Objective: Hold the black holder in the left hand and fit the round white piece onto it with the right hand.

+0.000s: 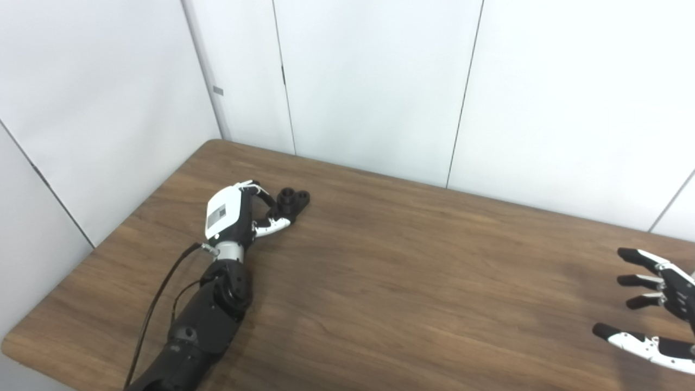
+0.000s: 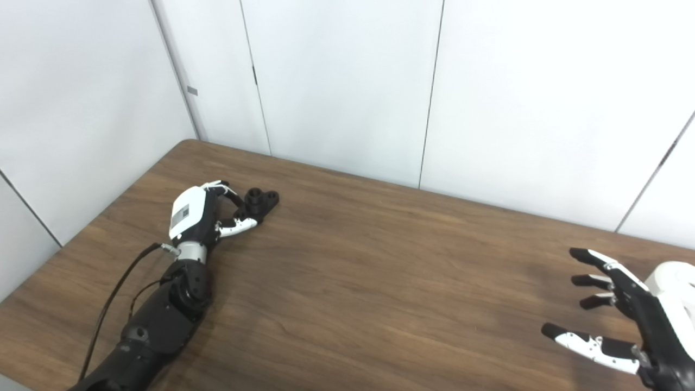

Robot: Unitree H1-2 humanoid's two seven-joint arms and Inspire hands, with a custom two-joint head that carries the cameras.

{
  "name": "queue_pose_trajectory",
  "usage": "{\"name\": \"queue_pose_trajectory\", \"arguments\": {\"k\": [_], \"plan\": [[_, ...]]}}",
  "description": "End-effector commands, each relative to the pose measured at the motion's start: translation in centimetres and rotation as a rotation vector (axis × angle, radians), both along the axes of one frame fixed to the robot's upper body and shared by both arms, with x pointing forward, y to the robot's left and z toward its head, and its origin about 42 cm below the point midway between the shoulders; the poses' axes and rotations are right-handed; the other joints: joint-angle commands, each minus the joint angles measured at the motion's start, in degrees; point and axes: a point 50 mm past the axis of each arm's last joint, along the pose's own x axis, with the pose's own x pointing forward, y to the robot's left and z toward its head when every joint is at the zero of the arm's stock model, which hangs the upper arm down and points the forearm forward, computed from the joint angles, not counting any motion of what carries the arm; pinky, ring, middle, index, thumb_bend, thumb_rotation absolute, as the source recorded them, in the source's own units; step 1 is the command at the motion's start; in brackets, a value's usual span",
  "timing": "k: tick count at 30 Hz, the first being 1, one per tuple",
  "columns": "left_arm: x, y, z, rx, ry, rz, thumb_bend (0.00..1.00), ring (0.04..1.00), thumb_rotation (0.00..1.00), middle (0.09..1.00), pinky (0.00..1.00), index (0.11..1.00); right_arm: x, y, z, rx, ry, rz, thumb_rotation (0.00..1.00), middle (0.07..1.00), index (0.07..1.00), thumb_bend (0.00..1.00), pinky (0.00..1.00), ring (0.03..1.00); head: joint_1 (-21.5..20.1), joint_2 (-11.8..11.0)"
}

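black holder [image 1: 291, 200] is pinched by left hand [image 1: 234, 213] fingers at far left of worktop [image 1: 412, 282] for steadying; right hand [image 2: 624, 320] is spread wide, empty; white piece unseen.

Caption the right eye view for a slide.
Left hand closing around the black holder on the wooden table; right hand open, holding nothing.

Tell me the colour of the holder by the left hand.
Black all over; the holder shows best in the left eye view.
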Motion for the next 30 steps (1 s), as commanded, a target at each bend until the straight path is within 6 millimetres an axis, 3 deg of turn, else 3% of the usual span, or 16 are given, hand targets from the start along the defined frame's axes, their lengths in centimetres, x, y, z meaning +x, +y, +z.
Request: {"name": "queue_pose_trajectory", "arguments": {"k": [1, 10, 16, 20, 30], "plan": [[-1.3, -1.4, -3.6, -0.070, 0.150, -0.044, 0.52, 0.907, 0.06, 0.838, 0.82, 0.488, 0.2, -0.1, 2.1, -0.013, -0.078, 0.019, 0.01, 0.848, 0.813, 0.53, 0.57, 0.732, -0.1, 0.1], [-1.7, -2.5, -3.4, -0.054, 0.190, -0.189, 0.52, 0.948, 0.06, 0.873, 0.87, 0.486, 0.4, 0.4, 2.0, -0.005, -0.089, 0.021, 0.01, 0.834, 0.798, 0.54, 0.55, 0.722, -2.6, 0.2], [-2.7, -4.6, -2.6, -0.083, 0.235, -0.364, 0.52, 0.992, 0.06, 0.912, 0.86, 0.487, 0.5, 0.7, 2.2, -0.008, -0.102, 0.023, 0.00, 0.826, 0.787, 0.55, 0.54, 0.712, -5.3, 0.5], [-3.1, -6.1, -1.9, -0.103, 0.261, -0.496, 0.52, 1.000, 0.06, 0.944, 0.92, 0.487, 0.6, 1.0, 2.2, -0.012, -0.074, 0.021, 0.01, 0.858, 0.813, 0.52, 0.57, 0.742, -7.2, 0.7], [-3.6, -11.4, -0.2, -0.058, 0.280, -0.777, 0.52, 0.967, 0.05, 0.871, 0.90, 0.484, 1.1, 1.3, 1.5, 0.007, -0.085, 0.003, 0.18, 0.873, 0.844, 0.52, 0.62, 0.752, -11.3, 0.8]]}}
